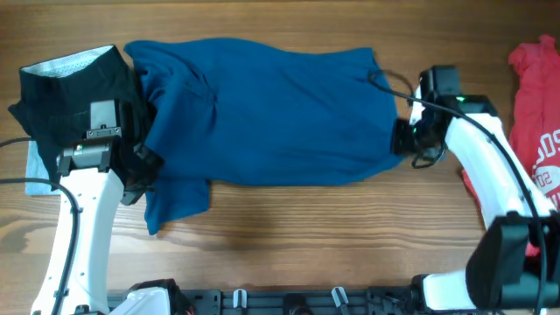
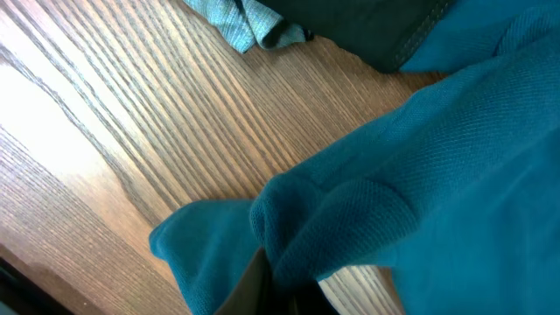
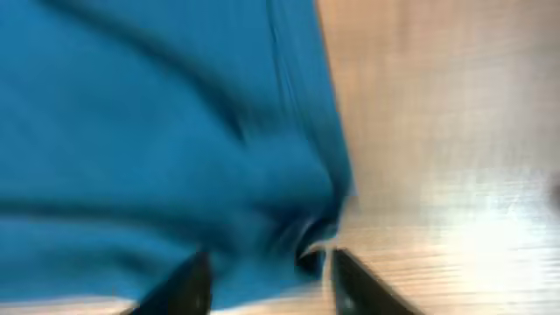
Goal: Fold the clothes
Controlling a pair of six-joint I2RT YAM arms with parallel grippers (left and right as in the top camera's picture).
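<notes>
Plainly spread-fingered at the right gripper (image 3: pixel 269 262), straddling the hem of the blue shirt (image 1: pixel 271 114) at three o'clock (blurred, though). Pinched shut at the left gripper (image 1: pixel 143 168), buried under bunched cloth at nine. Lies spread across the middle of the table (image 1: pixel 306 236), with a black garment (image 1: pixel 61 96) at ten and a red T-shirt (image 1: pixel 535 96) far out at two. Looks soft, light and limp, so best pinched at hem corners or shoulder seams. No baskets or bins showing.

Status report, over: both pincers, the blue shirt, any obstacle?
Left pincer buried in blue shirt, pinched shut. Right pincer open at its hem. Shirt spread out, not folded. Black garment touches its left end.
</notes>
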